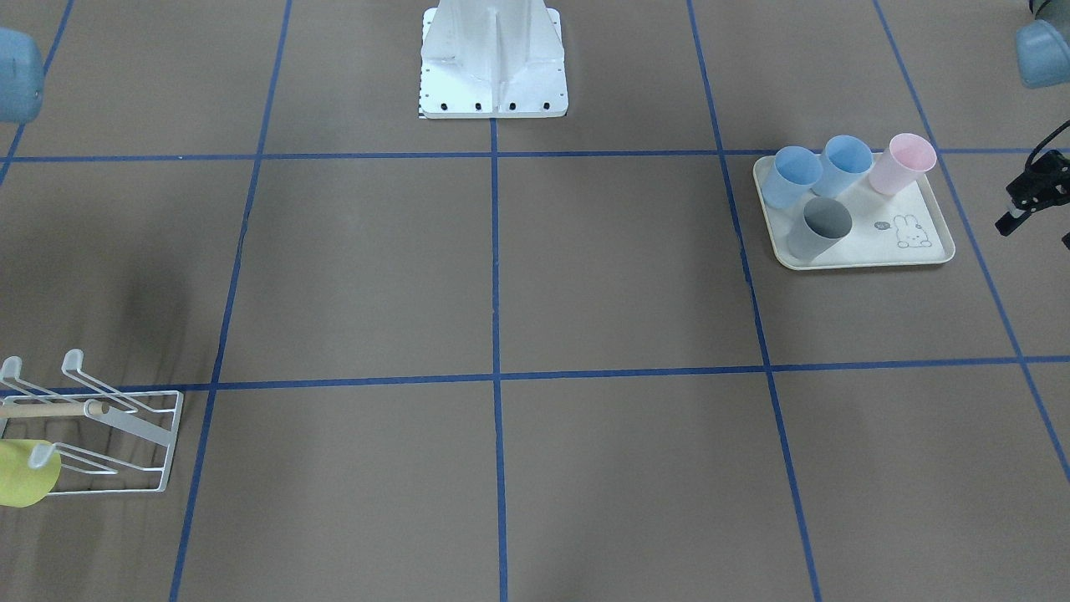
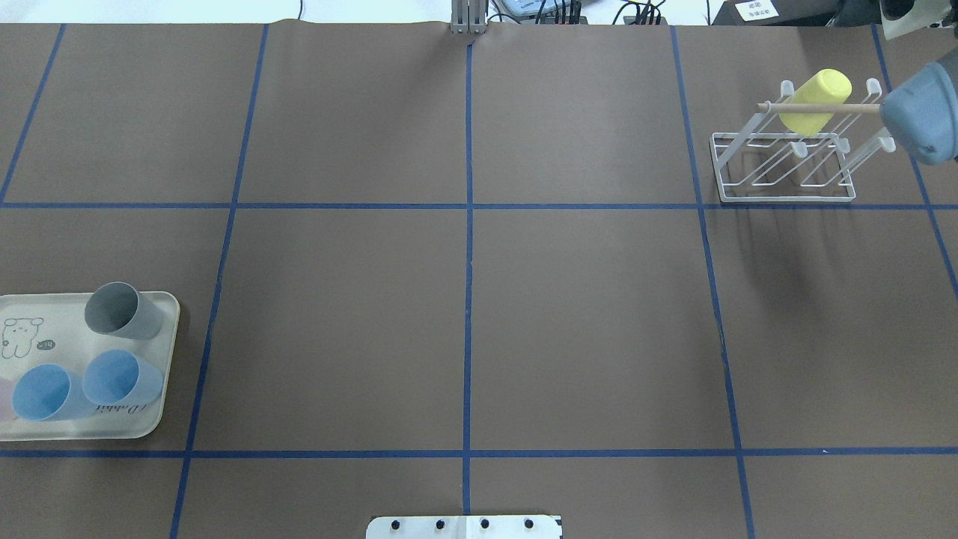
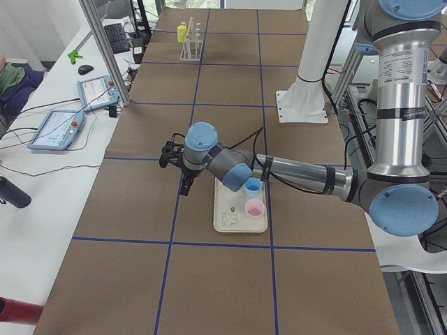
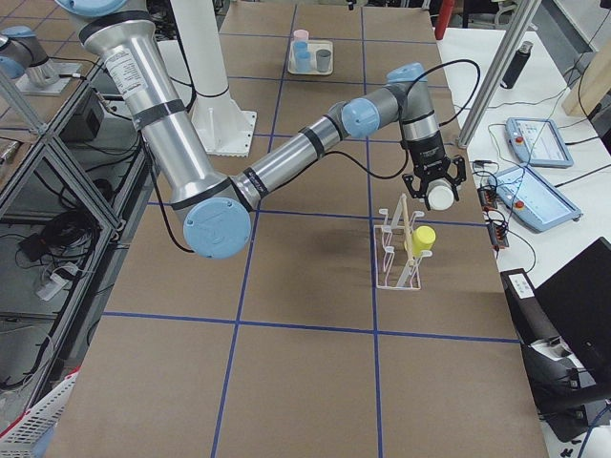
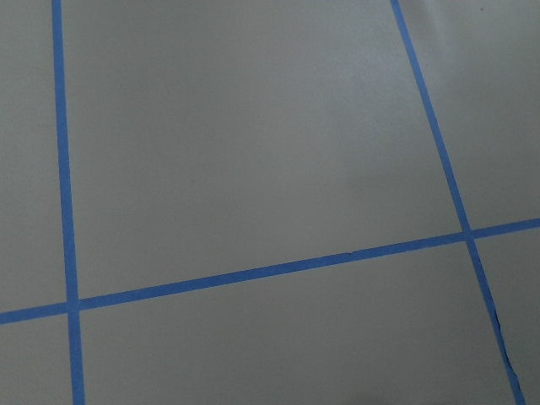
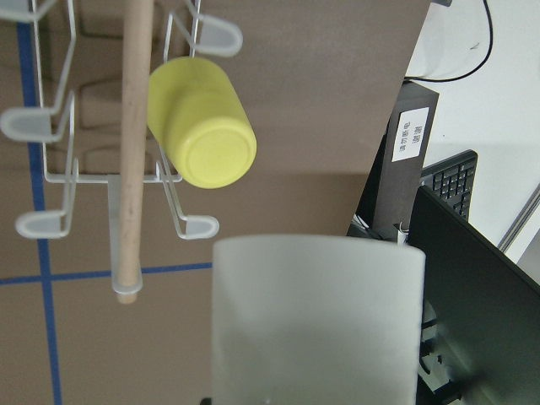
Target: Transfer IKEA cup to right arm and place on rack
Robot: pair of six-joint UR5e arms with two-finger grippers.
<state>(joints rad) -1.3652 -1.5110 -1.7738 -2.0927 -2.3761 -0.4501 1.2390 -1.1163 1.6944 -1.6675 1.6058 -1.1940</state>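
- The right gripper (image 4: pixel 434 186) is clamped on a white IKEA cup (image 6: pixel 316 321) and holds it in the air above the rack (image 2: pixel 786 199), at the table's far right corner.
- In the right wrist view the held cup fills the lower middle of the frame. It is clear of the rack's wires, and the nearest flat-tabbed prong (image 6: pixel 198 226) is just past its rim.
- A yellow cup (image 6: pixel 201 122) already sits tilted on one prong with its base facing the wrist camera. It is just beside the pale wooden dowel (image 6: pixel 133 143) that runs across the rack.
- The white cup touches neither the yellow cup nor the dowel.
- The left gripper (image 1: pixel 1035 230) hangs over the table just outside the cream rabbit-print tray (image 1: pixel 869 261). It is empty, and its black fingers look spread apart, with one of them cut off by the frame edge.
- Two blue cups (image 1: pixel 792 176), a pink cup (image 1: pixel 903 163) and a grey cup (image 1: pixel 821 227) stand on the tray, well apart from the rack, which is at the other end of the table.
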